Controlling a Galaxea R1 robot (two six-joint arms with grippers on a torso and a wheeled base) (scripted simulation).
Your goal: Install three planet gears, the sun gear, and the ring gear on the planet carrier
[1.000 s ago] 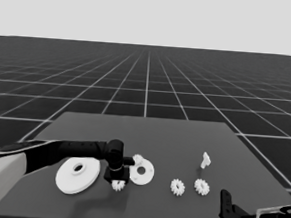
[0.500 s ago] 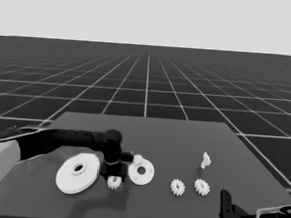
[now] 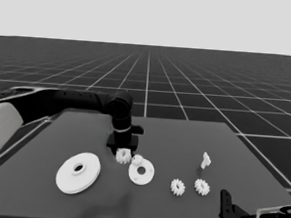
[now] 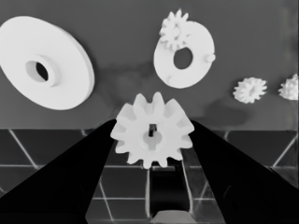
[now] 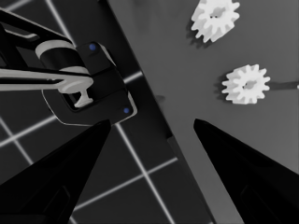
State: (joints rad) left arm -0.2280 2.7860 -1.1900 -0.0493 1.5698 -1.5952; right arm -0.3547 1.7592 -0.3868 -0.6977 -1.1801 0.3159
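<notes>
Four gears: my left gripper (image 4: 153,140) clamps one (image 3: 123,156), one (image 3: 137,160) sits on the smaller round part (image 3: 141,172), two (image 3: 178,187) lie loose. I see my right gripper (image 5: 149,128) parked, fingers wide.

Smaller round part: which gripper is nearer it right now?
Left. The left gripper, holding a gear, hangs beside the smaller round part; the right gripper waits at the table's near right corner.

The larger round part (image 3: 78,172), thick and hubbed, lies flat toward the desk's left end. The smaller round part (image 3: 142,173) lies beside it, one gear (image 3: 137,160) on its rim. Another gear (image 3: 123,156) is lifted just beside it. Two gears (image 3: 178,187) (image 3: 201,186) lie near the right end.
</notes>
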